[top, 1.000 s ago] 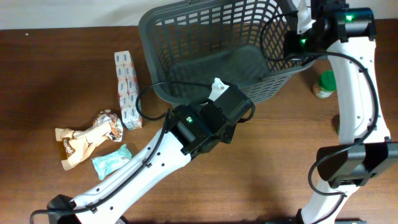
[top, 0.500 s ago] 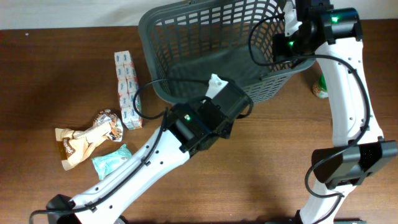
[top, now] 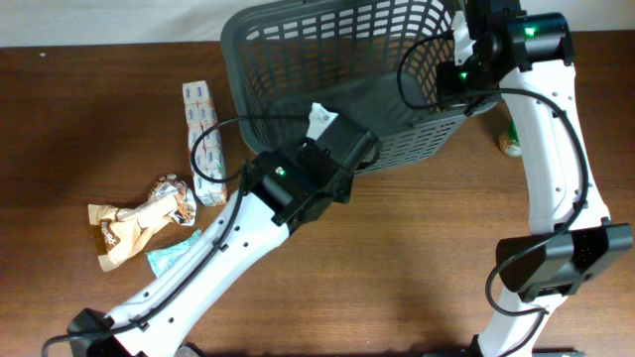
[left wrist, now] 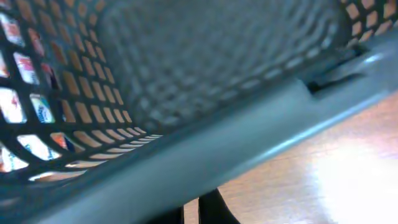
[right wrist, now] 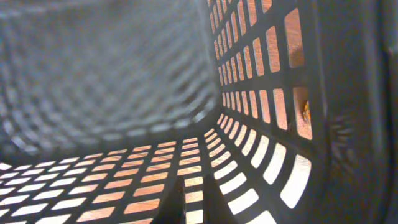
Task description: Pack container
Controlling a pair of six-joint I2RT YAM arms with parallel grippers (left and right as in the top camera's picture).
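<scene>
The dark grey lattice basket, the container, stands tilted at the table's back centre. My left gripper is at its near rim. In the left wrist view the thick rim crosses just above my left gripper, whose fingers are almost together with only wood showing between them. My right gripper is at the basket's far right wall. The right wrist view looks inside the basket at the lattice wall, and my right gripper has its fingers close together, with nothing seen between them.
A strip of blue-and-white boxes lies left of the basket. Brown snack wrappers and a teal packet lie at the front left. A green-lidded jar stands right of the basket, behind the right arm.
The basket has shifted and turned slightly clockwise. My left gripper moved toward the back and left along its near rim. My right gripper moved slightly left with the far wall.
</scene>
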